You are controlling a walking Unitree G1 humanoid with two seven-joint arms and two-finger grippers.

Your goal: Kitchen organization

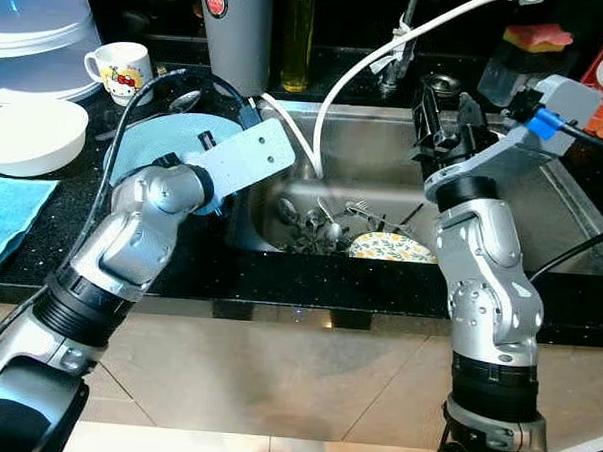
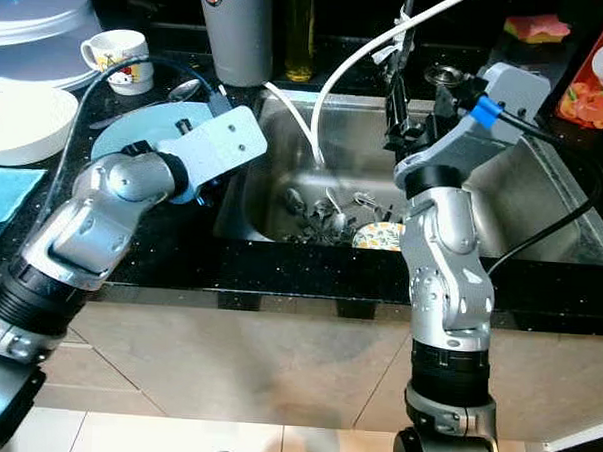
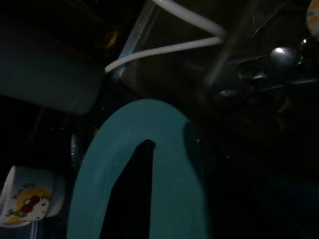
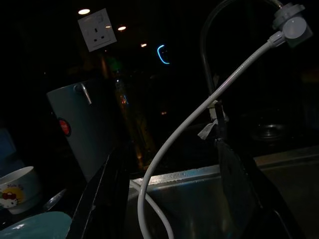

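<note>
Sink [image 1: 572, 223]: you are looking down into a steel basin set in the black bench [image 1: 40, 260]. Loose cutlery [image 1: 316, 227] is lying in a heap on its floor, with a floral plate [image 1: 389, 248] just beside it at the near wall. A white hose [image 1: 364, 64] is curving from the tap down into the basin.

Blue plate [image 1: 170, 140]: it is lying flat on the bench, left of the sink. A spoon [image 1: 184, 101] is resting at its far rim.

Left gripper [image 3: 130, 199]: it is sitting at the blue plate; one black finger is showing across the plate in the wrist view, but you cannot tell whether the fingers are clenched or released.

Right gripper [image 4: 169, 194]: it is hovering above the sink, fingers released and spread wide, the hose passing beside them untouched.

Also on the bench: a cartoon mug [image 1: 120, 70], a white bowl [image 1: 30, 134], a blue cloth [image 1: 7, 218], a grey canister [image 1: 235, 33], an oil bottle [image 1: 298, 36].
</note>
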